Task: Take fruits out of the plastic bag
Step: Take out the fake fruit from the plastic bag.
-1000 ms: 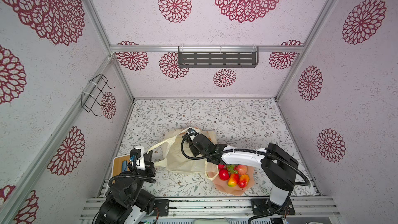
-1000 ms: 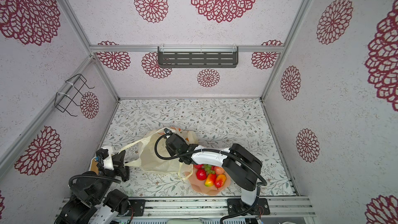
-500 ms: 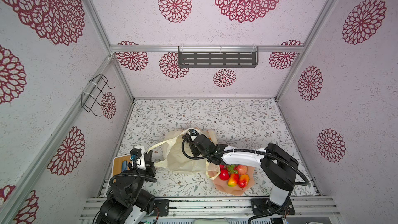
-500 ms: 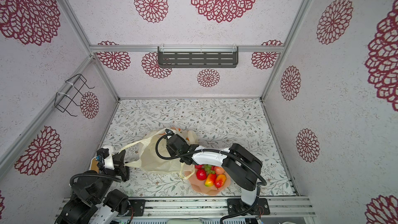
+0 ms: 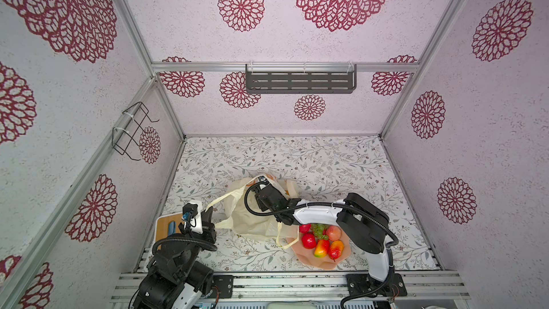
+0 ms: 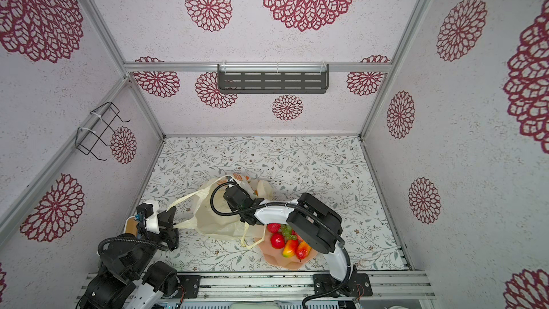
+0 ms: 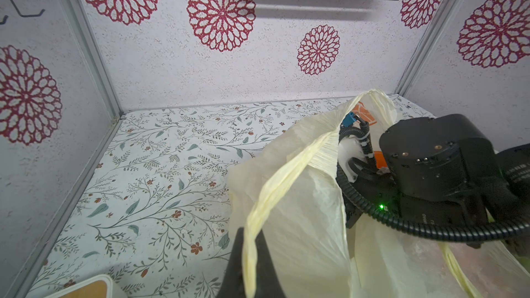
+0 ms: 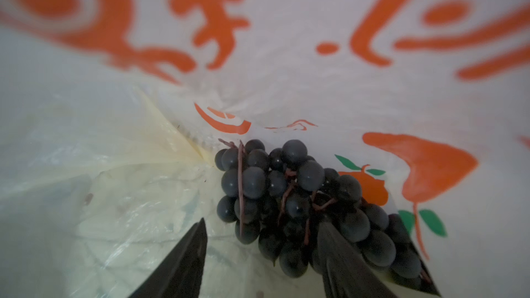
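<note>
Centrally on the floral worktop [image 5: 326, 159] lies the plastic bag [image 5: 237, 212], touching a pink bowl [image 5: 323, 263] that carries several fruits [image 5: 309, 240]. Inside the bag rests the dark grape bunch [image 8: 286, 184], with the right pincer [image 8: 262, 222] parted wide at it. The left pincer [image 7: 251, 233] is clamped tight on a bag handle.

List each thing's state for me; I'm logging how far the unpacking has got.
bag: mouth held open
left gripper: shut on a bag handle
right gripper: open, inside the bag
dark grapes: in the bag, not gripped
bowl: holding fruits
</note>
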